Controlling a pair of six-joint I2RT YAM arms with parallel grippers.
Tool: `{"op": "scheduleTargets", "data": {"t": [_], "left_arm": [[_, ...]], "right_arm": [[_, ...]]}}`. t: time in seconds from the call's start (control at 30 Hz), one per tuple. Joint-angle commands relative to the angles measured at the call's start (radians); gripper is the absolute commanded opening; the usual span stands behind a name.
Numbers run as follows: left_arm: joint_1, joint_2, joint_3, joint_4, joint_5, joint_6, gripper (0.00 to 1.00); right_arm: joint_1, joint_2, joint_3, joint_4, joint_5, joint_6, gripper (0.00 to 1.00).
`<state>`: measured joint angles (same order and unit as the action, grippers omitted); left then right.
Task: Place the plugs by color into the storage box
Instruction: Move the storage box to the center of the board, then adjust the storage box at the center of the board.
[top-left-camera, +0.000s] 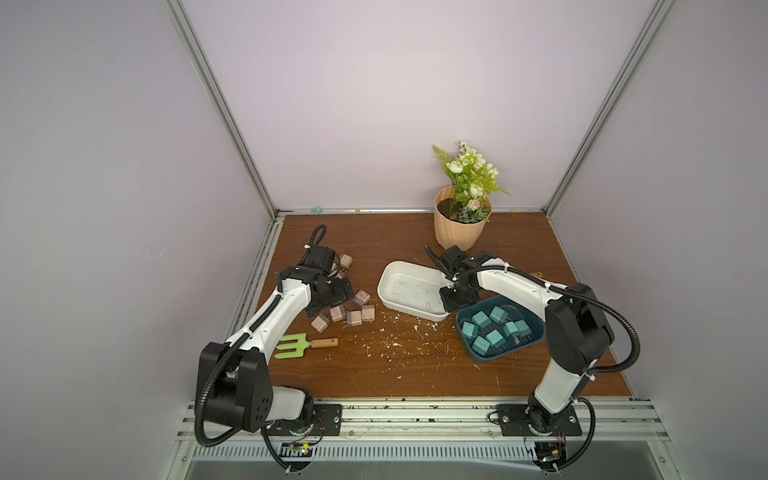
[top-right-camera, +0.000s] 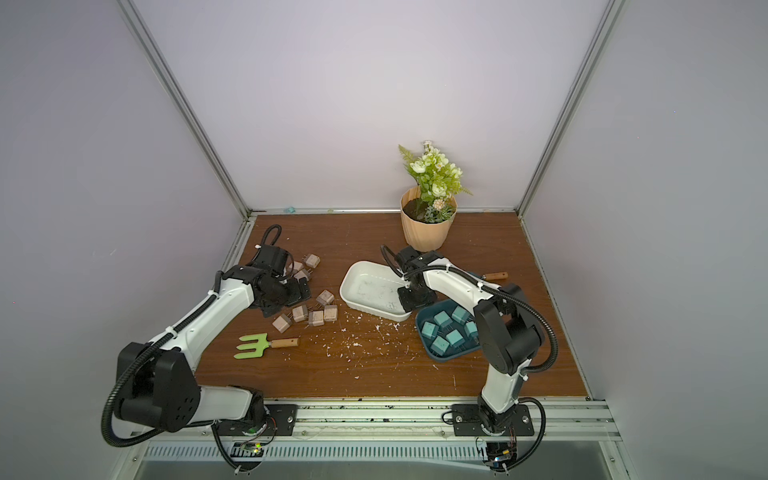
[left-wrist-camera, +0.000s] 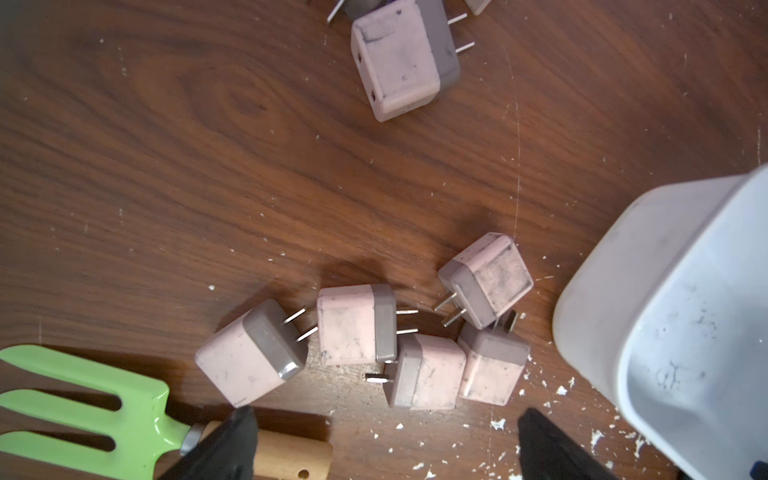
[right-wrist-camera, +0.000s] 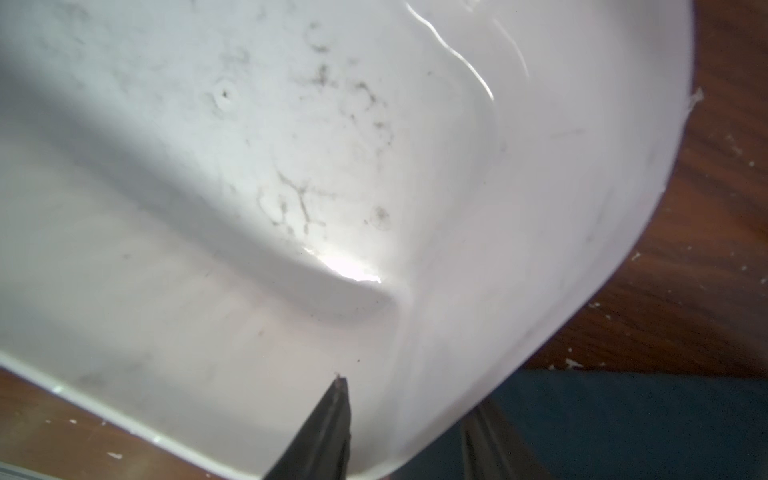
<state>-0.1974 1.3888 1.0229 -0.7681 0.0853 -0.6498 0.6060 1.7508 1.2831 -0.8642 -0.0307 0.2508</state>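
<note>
While teal plugs (top-left-camera: 482, 320) lie in the teal tub (top-left-camera: 467, 348), right tool (right-wrist-camera: 407, 397) straddles white tub's rim; left tool (left-wrist-camera: 386, 415) apart.

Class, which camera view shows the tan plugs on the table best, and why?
The left wrist view: the tan plugs fill it close up, prongs clear. Both top views show them small, some behind the left arm. The right wrist view shows none.
</note>
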Motion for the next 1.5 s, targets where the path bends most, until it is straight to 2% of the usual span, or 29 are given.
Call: {"op": "scheduleTargets", "data": {"t": [0.0,0.2,0.27,0.37,0.4,0.57,0.73,0.93,1.07,1.17,1.3,1.47], "left_arm": [[-0.042,0.038,0.049,-0.011,-0.01,0.014,0.99],[-0.08,0.086,0.066,0.005,0.008,-0.012,0.99],[-0.084,0.091,0.068,0.013,0.013,-0.019,0.99],[-0.091,0.1,0.078,0.01,0.016,-0.019,0.99],[-0.093,0.103,0.082,0.01,0.018,-0.021,0.99],[-0.109,0.107,0.103,0.009,0.027,-0.036,0.99],[-0.113,0.093,0.088,0.009,0.031,-0.071,0.99],[-0.112,0.06,0.069,-0.005,0.018,-0.085,0.99],[-0.092,0.021,0.073,-0.03,0.06,-0.118,0.99],[-0.058,-0.027,0.06,-0.031,0.081,-0.138,0.99],[0.002,-0.074,0.018,-0.031,0.073,-0.142,0.98],[0.021,-0.093,-0.003,-0.043,0.051,-0.121,0.98]], "right_arm": [[0.005,-0.076,-0.024,-0.049,0.014,-0.041,0.47],[0.02,-0.153,-0.047,-0.066,-0.042,0.012,0.51],[0.028,-0.173,-0.056,-0.067,-0.054,0.038,0.58],[0.042,-0.213,-0.074,-0.048,-0.079,0.078,0.75],[0.048,-0.231,-0.076,-0.042,-0.078,0.09,0.77],[0.06,-0.268,-0.018,-0.035,-0.089,0.087,0.79],[0.113,-0.197,0.081,-0.015,-0.137,0.003,0.83],[0.231,-0.021,0.192,-0.032,-0.127,-0.126,0.85],[0.251,0.061,0.207,-0.003,-0.147,-0.158,0.84],[0.254,0.116,0.223,0.013,-0.162,-0.163,0.79],[0.256,0.187,0.252,0.027,-0.162,-0.139,0.65],[0.255,0.237,0.308,0.022,-0.17,-0.04,0.5]]}}
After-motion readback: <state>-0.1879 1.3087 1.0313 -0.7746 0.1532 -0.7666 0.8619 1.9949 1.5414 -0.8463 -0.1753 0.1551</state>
